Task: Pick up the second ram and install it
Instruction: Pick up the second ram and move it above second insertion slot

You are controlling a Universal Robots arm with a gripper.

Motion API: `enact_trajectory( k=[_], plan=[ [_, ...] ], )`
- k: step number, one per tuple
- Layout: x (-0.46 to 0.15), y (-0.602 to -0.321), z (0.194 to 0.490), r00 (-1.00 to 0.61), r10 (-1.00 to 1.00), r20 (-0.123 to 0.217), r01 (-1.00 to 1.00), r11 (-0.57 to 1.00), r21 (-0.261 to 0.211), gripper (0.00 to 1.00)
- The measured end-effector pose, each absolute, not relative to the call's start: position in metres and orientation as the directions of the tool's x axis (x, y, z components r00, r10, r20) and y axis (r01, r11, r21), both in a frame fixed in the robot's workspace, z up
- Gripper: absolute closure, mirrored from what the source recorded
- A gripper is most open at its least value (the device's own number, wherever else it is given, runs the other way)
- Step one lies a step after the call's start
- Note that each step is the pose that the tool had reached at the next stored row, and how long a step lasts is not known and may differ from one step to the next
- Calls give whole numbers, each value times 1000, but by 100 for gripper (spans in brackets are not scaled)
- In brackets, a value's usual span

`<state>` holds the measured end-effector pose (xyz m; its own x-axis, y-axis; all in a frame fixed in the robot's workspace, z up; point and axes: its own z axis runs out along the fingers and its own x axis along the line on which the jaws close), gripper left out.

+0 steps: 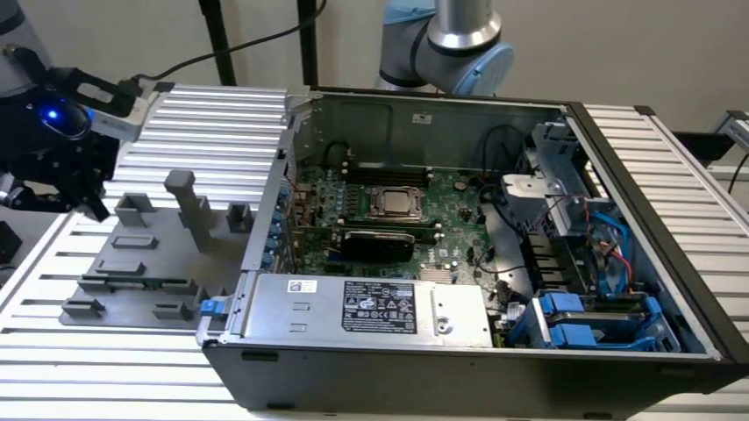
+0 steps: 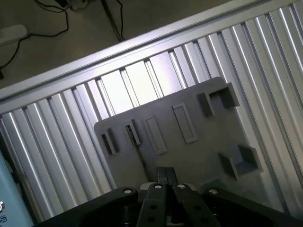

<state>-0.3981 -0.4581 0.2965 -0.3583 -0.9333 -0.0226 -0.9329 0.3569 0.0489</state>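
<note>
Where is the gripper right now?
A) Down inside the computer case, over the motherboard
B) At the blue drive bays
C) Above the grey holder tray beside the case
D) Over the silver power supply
C: the gripper, shut, hangs above the grey holder tray at the exterior view's left of the open computer case, and the wrist view looks straight down on that tray.

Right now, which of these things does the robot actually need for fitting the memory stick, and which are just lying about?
Needed: shut gripper; memory stick in the grey holder plate; long black slots on the green board.
Just there: silver power box; blue drive trays; tall grey post.
</note>
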Motion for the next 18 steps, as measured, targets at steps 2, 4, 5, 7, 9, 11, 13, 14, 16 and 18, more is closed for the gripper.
enact_trajectory(
  k=[2, 4, 5, 7, 9, 11, 13, 14, 16, 18],
  plan=[
    [-398, -458, 295, -324, -946, -23, -945, 323, 49, 89],
    [-398, -458, 293, -290, -957, -23, -956, 289, 49, 89],
    [-398, -458, 293, -272, -962, -23, -961, 271, 49, 89],
    [-398, -458, 291, -238, -971, -23, -970, 236, 49, 89],
    [-398, -458, 290, -202, -979, -23, -978, 201, 49, 89],
    [-398, -458, 288, -165, -986, -23, -985, 164, 49, 89],
    [-398, -458, 287, -130, -991, -23, -991, 129, 49, 89],
    [-398, -458, 286, -112, -993, -23, -993, 111, 49, 89],
    [-398, -458, 285, -75, -997, -23, -996, 74, 48, 89],
    [-398, -458, 283, -42, -999, -23, -998, 40, 46, 89]
  ],
)
